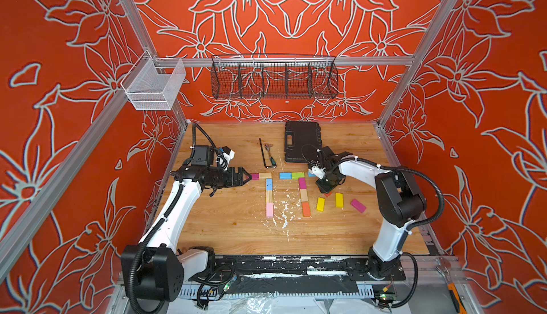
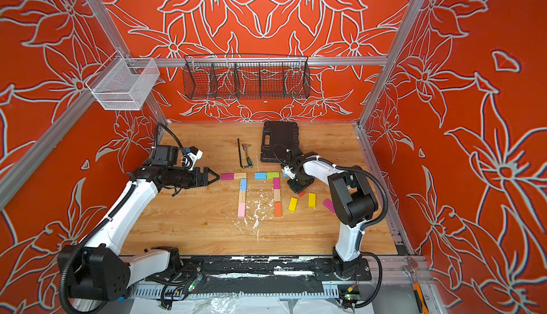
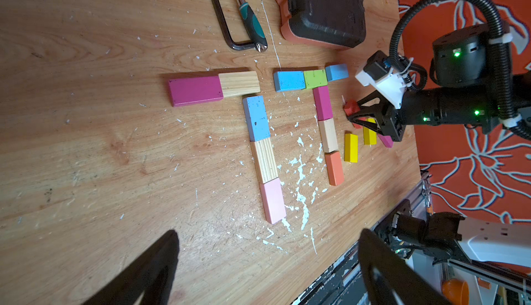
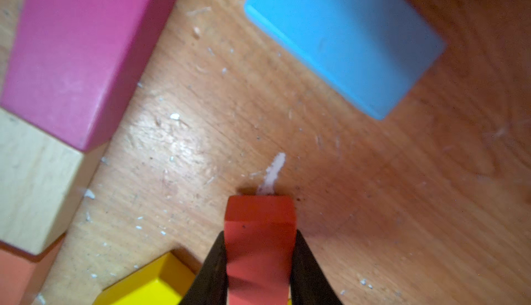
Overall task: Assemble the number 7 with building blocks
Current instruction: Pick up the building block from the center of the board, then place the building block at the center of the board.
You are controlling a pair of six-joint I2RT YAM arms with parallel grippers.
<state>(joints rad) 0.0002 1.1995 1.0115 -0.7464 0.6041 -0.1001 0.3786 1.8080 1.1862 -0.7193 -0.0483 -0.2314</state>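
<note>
**Red block gripped beside the right seven**

Found left gripper (image 1: 248,176) wide apart and empty, tips just beside the magenta block (image 1: 255,176) that starts the left seven (image 1: 268,197). Counted five blocks there, flat on the table (image 1: 231,232), end to end. Counted five more in the right seven (image 1: 303,195), plus a spare blue block (image 3: 336,71) just beside its green corner. Saw right gripper (image 4: 260,240) clamped on a red block (image 4: 260,214) near the stem. Cannot tell whether it is off the table.

Judged: pickup of a spare, both figures seemingly complete. Next: lift straight, clear of stem and nearest yellow block (image 3: 351,147). Placing spot unknown.
</note>
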